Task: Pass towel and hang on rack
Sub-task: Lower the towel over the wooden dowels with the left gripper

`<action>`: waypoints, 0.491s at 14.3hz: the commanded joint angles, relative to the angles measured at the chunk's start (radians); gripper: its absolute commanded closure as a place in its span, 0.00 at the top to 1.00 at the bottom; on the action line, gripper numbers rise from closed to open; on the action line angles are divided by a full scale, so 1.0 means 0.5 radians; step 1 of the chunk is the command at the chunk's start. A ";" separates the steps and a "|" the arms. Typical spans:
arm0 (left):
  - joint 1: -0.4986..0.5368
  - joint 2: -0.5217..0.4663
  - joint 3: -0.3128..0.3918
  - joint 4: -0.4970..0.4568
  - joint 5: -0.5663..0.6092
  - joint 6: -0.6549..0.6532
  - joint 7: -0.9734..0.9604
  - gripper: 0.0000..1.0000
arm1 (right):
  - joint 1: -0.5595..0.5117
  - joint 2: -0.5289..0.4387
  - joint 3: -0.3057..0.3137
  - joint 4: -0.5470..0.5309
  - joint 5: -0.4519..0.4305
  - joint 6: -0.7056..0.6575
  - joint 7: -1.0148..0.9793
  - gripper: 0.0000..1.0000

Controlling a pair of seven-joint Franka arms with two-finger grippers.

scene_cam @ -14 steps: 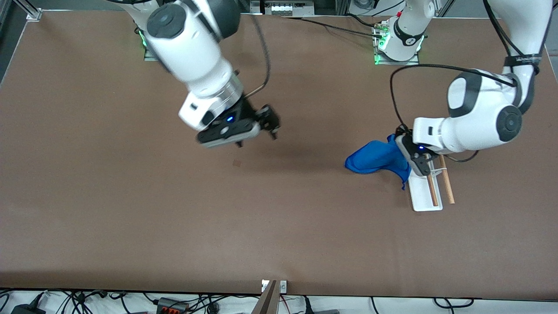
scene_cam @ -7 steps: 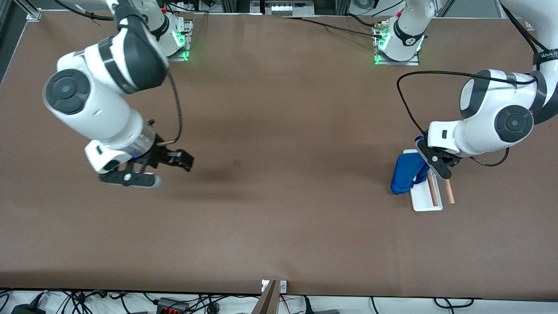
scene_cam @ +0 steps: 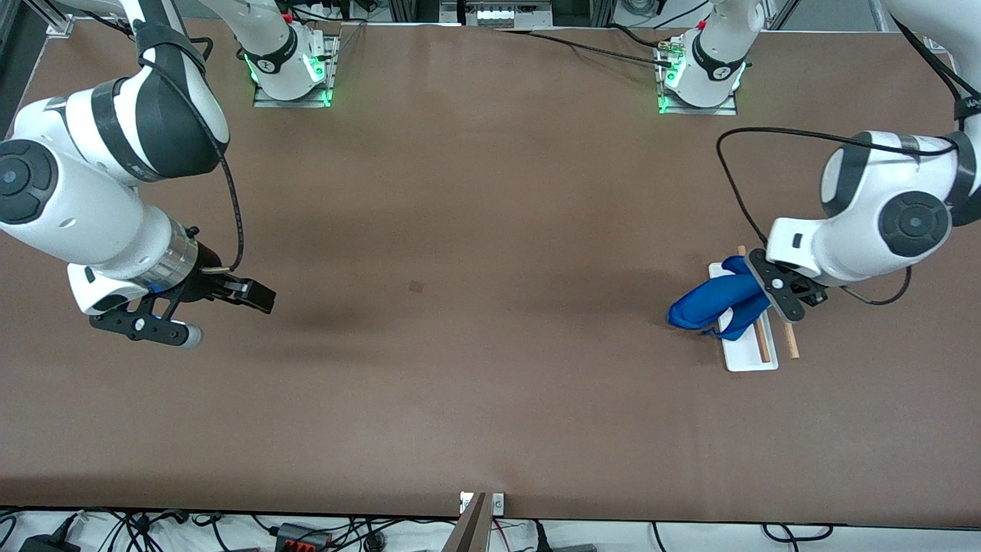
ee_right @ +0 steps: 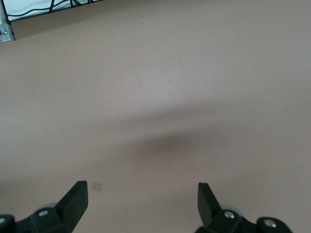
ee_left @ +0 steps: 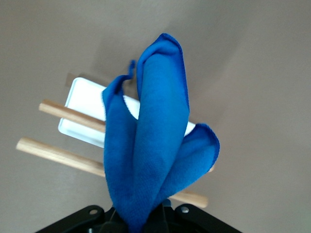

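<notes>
The royal-blue towel [scene_cam: 716, 301] hangs bunched from my left gripper [scene_cam: 766, 287], which is shut on it over the rack [scene_cam: 749, 355]. The rack has a flat white base and two light-brown rods and stands toward the left arm's end of the table. In the left wrist view the towel [ee_left: 155, 145] drapes down across both rods [ee_left: 58, 153] and the white base [ee_left: 85, 104]. My right gripper [scene_cam: 222, 307] is open and empty above bare table toward the right arm's end; its fingertips [ee_right: 77, 194] show wide apart in the right wrist view.
A small square mark [scene_cam: 416, 287] lies on the brown table near its middle. Cables and clutter run along the edge nearest the front camera. A looped black cable [scene_cam: 736, 184] hangs from the left arm.
My right arm has swung from the table's middle out to its own end, open and empty. My left gripper has carried the towel from beside the rack to over it.
</notes>
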 commanded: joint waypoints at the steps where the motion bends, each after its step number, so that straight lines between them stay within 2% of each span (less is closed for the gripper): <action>1: 0.076 0.049 -0.014 0.059 0.028 0.005 0.132 0.01 | -0.127 -0.090 0.010 -0.056 -0.017 -0.033 -0.119 1.00; 4: 0.134 0.058 -0.007 0.065 0.043 0.005 0.190 0.01 | -0.174 -0.145 -0.173 -0.075 0.007 -0.060 -0.585 1.00; 7: 0.232 0.067 -0.004 0.062 0.053 0.018 0.300 0.01 | -0.146 -0.221 -0.388 -0.078 0.087 -0.232 -0.831 1.00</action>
